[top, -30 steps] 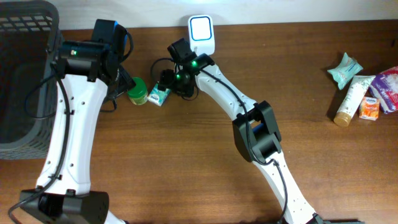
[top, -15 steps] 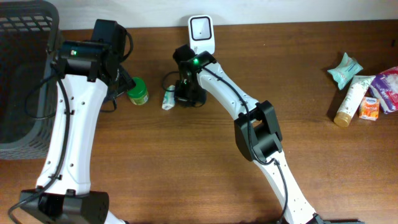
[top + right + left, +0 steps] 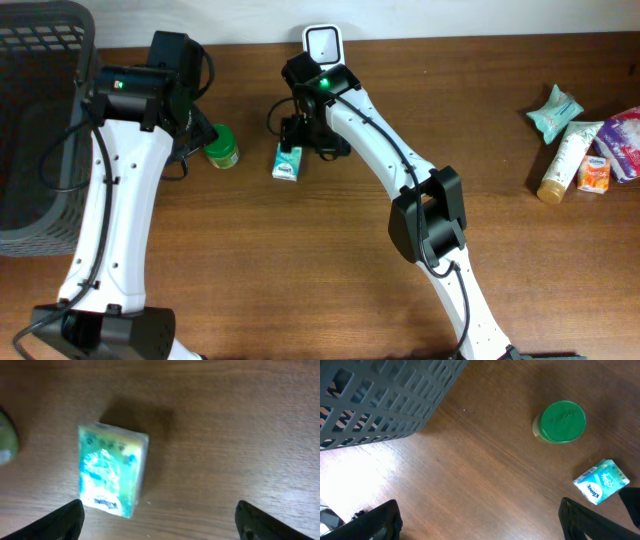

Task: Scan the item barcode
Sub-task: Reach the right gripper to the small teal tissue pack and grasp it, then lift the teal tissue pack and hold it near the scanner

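Tissue pack point(image 3: 288, 161) lying loose on the table point(image 3: 500, 260)

It lies flat just beside the green-lidded jar point(image 3: 222, 147), near the scanner point(image 3: 323, 45); the right gripper point(image 3: 160, 520) hovers above it, jaws apart and empty; the left gripper point(image 3: 482, 520) is likewise spread; probably light, soft and slick-wrapped; pinch gently across its narrow sides.

We count two arms, the left arm point(image 3: 110, 200) and the right arm point(image 3: 375, 140); one grey basket point(image 3: 40, 120) at far left; one green-lidded jar point(image 3: 222, 150); one tissue pack point(image 3: 288, 162); one scanner point(image 3: 324, 47); and at right one teal pouch point(image 3: 553, 110), one tube point(image 3: 562, 160), one small box point(image 3: 595, 173) and one purple packet point(image 3: 622, 135).
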Robot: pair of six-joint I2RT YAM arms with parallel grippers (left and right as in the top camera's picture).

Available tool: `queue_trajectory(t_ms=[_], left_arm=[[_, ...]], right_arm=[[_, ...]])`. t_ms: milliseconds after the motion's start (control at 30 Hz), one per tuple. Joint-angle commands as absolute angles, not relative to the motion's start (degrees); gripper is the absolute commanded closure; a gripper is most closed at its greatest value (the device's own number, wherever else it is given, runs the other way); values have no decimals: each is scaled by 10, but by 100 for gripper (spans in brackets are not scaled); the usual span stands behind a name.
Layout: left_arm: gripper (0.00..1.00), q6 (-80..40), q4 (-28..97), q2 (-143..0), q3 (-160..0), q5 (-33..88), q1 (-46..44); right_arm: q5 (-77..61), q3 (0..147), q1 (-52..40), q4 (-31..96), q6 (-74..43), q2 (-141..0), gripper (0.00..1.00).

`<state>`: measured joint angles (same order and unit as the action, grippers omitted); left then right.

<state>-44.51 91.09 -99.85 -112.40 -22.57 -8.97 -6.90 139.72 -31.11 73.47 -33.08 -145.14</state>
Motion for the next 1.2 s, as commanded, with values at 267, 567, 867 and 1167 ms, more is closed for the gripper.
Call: queue_trajectory(t_ms=[267, 567, 867, 1167], left_arm=[[1, -438, 912, -997, -1124, -232, -90], [1, -438, 912, -997, -1124, -232, -90], [1, -438, 912, -997, -1124, -232, -90], [1, -438, 912, -997, -1124, -232, -90]], right_arm=[[-136, 1376, -311, 684, -361, -1496, 58], [-201, 1308, -301, 632, -325, -1493, 96], [-659, 1308, -157, 688, -55, -1480, 96], [-716, 1308, 1, 832, 240, -1480, 96]])
